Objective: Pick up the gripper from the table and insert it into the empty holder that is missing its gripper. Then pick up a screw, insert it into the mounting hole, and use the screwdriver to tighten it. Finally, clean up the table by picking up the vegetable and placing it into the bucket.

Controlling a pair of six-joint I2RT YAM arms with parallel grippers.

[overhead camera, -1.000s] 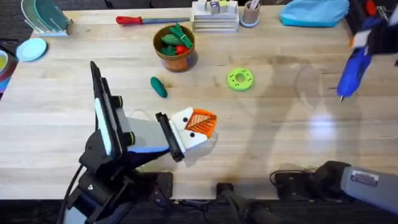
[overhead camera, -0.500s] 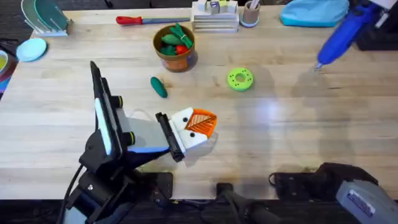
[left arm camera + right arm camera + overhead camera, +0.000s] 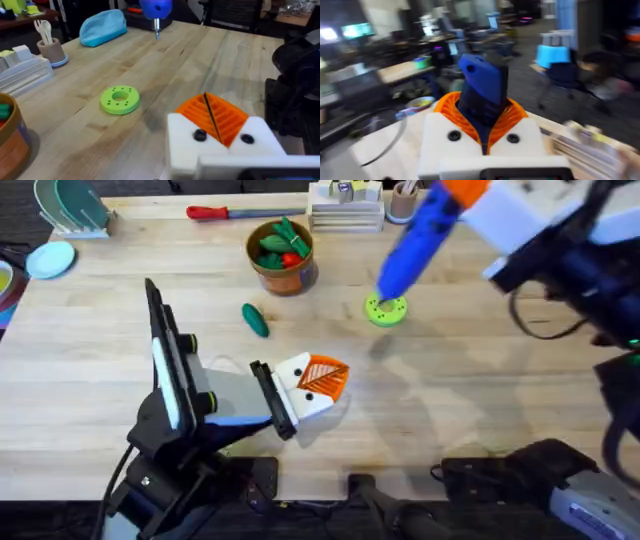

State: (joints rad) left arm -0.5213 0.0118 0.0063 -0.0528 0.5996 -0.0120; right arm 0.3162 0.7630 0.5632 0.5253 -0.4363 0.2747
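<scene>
From above, the left arm lies low across the table (image 3: 480, 400), its gripper (image 3: 318, 385) held above the wood near the middle, white bases with orange ribbed pads (image 3: 325, 373) pressed together on nothing. The cucumber (image 3: 256, 319) lies on the wood just beyond it, between the gripper and the bucket (image 3: 281, 255), which already holds other toy vegetables. A green ring (image 3: 386, 308) sits to the right of the cucumber. The right gripper (image 3: 470, 195) comes in high from the right, clamped on the blue screwdriver (image 3: 415, 242), which slants down so its tip hangs over the ring. A red-handled screwdriver (image 3: 225, 212) lies along the far edge.

From the left wrist, the two orange pads (image 3: 215, 116) meet with only a thin dark seam between them, seated in their white bases (image 3: 220, 145), each with a dark screw head showing. The green ring (image 3: 120, 99) lies flat on the wood ahead, and farther off the screwdriver (image 3: 156, 10) points its thin bit down, clear of the table. A blue pouch (image 3: 102, 27) rests beyond, and the bucket's rim (image 3: 15, 125) shows at the side.

From the right wrist, the fingers (image 3: 452, 107) are closed around the screwdriver's blue body (image 3: 484, 87), orange ribs hugging both sides of it.
</scene>
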